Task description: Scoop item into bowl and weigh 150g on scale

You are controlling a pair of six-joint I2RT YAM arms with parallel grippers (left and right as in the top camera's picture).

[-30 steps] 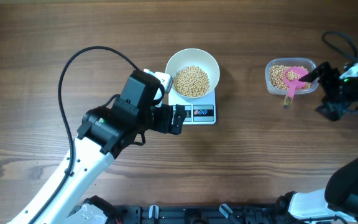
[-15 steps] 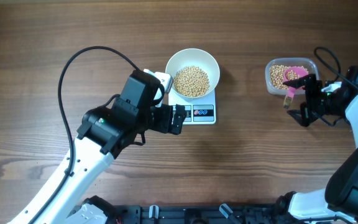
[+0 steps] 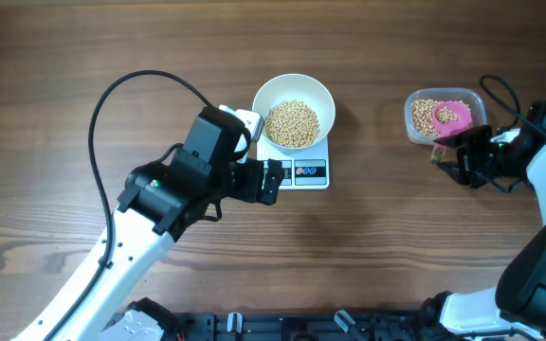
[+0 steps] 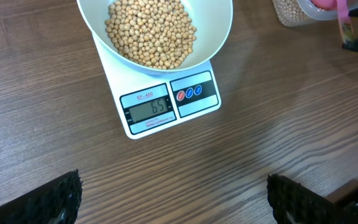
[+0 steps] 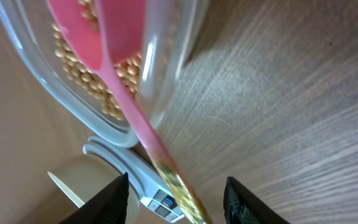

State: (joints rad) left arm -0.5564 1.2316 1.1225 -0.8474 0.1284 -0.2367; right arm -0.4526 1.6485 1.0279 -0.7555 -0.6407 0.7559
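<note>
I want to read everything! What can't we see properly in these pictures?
Overhead: numbers on the scale are too small to read, and the left gripper covers one corner of it.
Left wrist: the top edge cuts off the bowl and the tub.
Right wrist: the end of the spoon handle runs off the bottom edge, blurred.

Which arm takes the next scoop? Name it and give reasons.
Right. The right fingers flank the handle of the pink spoon resting in the tub of beans, not yet clamped. The left fingers hang open and empty by the scale, far from the spoon.
</note>
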